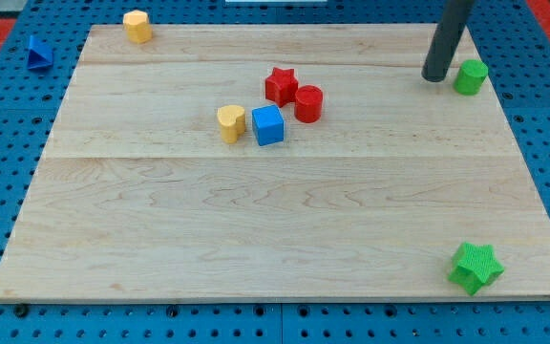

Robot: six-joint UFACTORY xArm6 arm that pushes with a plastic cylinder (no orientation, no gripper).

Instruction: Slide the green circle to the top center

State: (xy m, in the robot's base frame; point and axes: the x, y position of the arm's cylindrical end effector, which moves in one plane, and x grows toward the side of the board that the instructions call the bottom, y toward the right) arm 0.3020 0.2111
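The green circle [470, 76] is a small green cylinder at the view's upper right, near the right edge of the wooden board [256, 229]. My tip [435, 77] rests on the board just to the left of the green circle, very close to it or touching it. The dark rod rises from the tip to the view's top edge.
A red star [280, 85] and red cylinder [308, 102] sit near the board's centre top, with a blue cube [268, 125] and yellow heart [231, 122] below them. A yellow block [137, 26] is at top left, a blue triangle [36, 52] off the board, a green star [475, 267] at bottom right.
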